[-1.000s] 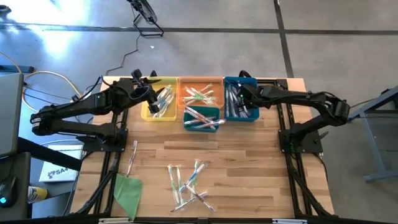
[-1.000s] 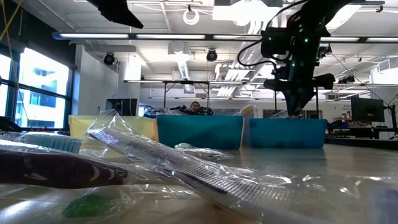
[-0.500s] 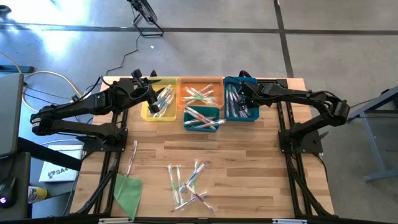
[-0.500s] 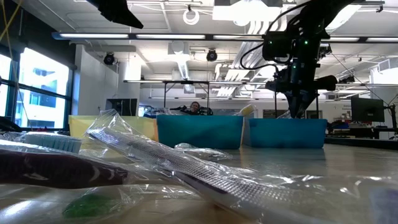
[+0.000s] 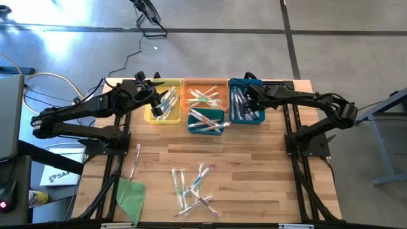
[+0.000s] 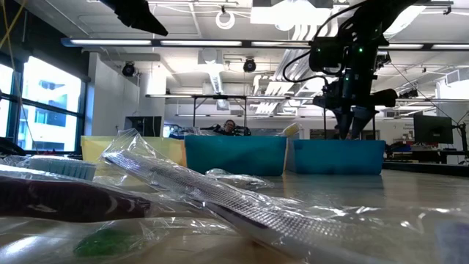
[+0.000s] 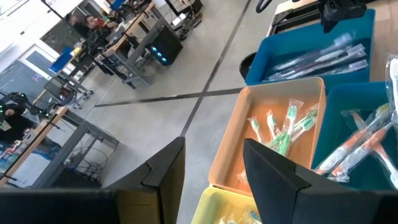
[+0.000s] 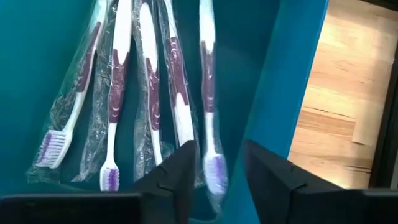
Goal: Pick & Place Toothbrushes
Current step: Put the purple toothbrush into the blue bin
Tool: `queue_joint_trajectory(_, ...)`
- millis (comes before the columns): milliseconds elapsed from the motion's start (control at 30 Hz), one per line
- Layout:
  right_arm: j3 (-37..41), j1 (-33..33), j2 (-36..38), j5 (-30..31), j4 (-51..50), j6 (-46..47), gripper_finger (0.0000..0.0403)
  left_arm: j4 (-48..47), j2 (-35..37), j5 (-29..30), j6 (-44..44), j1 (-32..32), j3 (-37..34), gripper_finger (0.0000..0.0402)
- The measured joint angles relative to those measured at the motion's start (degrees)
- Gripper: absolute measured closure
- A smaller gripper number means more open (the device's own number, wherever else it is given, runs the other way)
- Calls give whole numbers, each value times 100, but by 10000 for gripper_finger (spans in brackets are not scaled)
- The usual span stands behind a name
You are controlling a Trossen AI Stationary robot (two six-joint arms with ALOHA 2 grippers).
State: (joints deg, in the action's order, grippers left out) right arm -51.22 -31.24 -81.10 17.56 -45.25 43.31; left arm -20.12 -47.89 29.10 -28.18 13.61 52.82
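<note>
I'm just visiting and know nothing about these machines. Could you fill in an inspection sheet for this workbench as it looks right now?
Surface: wooden table, bare on its right side.
Job's things: loose toothbrushes lie in a pile near the front; sorted ones fill the yellow bin, orange bin, teal bin and blue bin.
Clutter: green sheet at the front left corner.
Grippers: left pincer open over the yellow bin; right pincer open over the blue bin, with a wrapped purple toothbrush between its fingers.
Cables: yellow cable on the floor, left.
Surroundings: concrete floor; a person far behind.
</note>
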Motion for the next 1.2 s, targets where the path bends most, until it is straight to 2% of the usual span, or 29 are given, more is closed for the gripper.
queue_joint_trajectory(133, 0, 0, 0, -23, 0, -143, 246, 2, 1, 0, 0, 0, 0, 245)
queue_joint_trajectory(300, -2, -5, 127, -420, 63, -394, 242, 4, 1, 2, -132, 0, 0, 245)
queue_joint_trajectory(667, -4, 52, 1061, -1075, 1004, -762, 302, 8, 1, 2, -203, 0, 0, 245)
queue_joint_trajectory(933, -9, 212, 1671, -1552, 2695, -1087, 342, 9, 1, 2, -203, -13, 0, 245)
queue_joint_trajectory(1200, -11, 801, 1709, -1941, 4057, -1828, 385, 9, 1, 3, -202, -13, 0, 245)
